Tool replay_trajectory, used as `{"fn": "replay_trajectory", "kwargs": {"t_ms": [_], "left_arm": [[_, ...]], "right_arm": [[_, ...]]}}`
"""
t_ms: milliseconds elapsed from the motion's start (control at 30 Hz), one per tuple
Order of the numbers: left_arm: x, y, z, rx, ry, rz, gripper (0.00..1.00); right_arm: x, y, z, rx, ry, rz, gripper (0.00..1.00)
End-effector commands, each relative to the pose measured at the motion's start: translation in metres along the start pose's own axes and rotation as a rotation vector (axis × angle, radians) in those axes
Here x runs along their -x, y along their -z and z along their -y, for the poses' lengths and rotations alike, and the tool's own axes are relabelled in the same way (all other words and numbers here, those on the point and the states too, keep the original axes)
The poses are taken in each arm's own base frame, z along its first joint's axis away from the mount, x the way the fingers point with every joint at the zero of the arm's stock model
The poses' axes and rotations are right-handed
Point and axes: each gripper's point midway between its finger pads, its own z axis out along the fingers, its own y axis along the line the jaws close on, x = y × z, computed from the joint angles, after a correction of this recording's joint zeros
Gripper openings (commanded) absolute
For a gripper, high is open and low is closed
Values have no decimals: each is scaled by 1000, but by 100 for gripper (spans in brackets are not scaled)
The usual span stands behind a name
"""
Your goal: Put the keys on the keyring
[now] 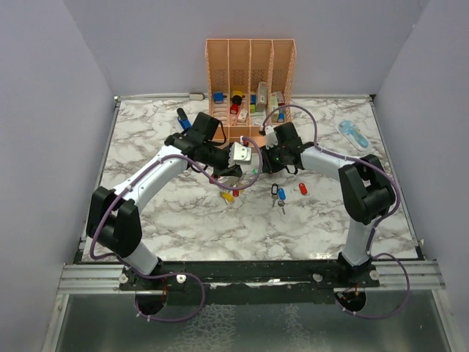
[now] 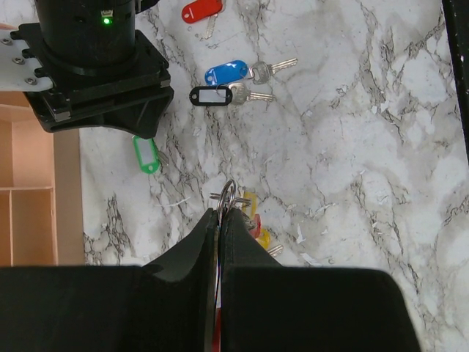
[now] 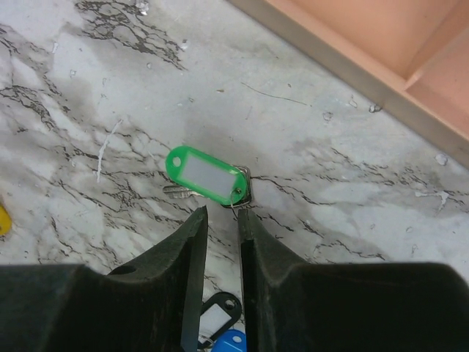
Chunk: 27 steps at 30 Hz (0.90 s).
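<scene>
Left gripper (image 2: 220,217): pressed together, pinching keyring (image 2: 228,196) upright at its tips, near yellow key (image 2: 251,202).
Right gripper (image 3: 220,214): jaws narrowly apart, tips at the ring end of green key (image 3: 204,169), which lies flat on marble table (image 3: 88,88).
Risk: closing tips may catch only the thin ring's edge and skid green key aside; with so little metal to grip, a slip is likely.

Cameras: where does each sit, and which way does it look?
Top external: high behind the bases, looking down on the table; left arm and right arm show.
Left wrist: looks down past the left gripper, shut on the keyring.
Right wrist: looks down past the right gripper at the green key.
Both wrist views share the green key.
</scene>
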Motion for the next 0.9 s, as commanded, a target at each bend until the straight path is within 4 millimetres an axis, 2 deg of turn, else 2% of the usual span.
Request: {"fn": "replay_trajectory", "kwargs": {"t_ms": [0,100,400,433,600,867], "left_arm": [[8,4,-8,17,-16,12,0],[7,4,-8,18,-15,9,0],[5,5,-9,21,-13,2,0],[13,7,-13,32,-28,13,0],[14,8,-14,33,-29,15,0],[14,8,-15,33,-30,15,0]], "right_arm": [[6,-10,-7,41,26,30,22],[4,-13,-5,33,29,25,17],[-2,-18,6,-20,29,1,15],[-1,-18,8,-32,28,4,15],[5,-15,14,-74,30,33,15],[28,-2,17,-107,44,103,32]]}}
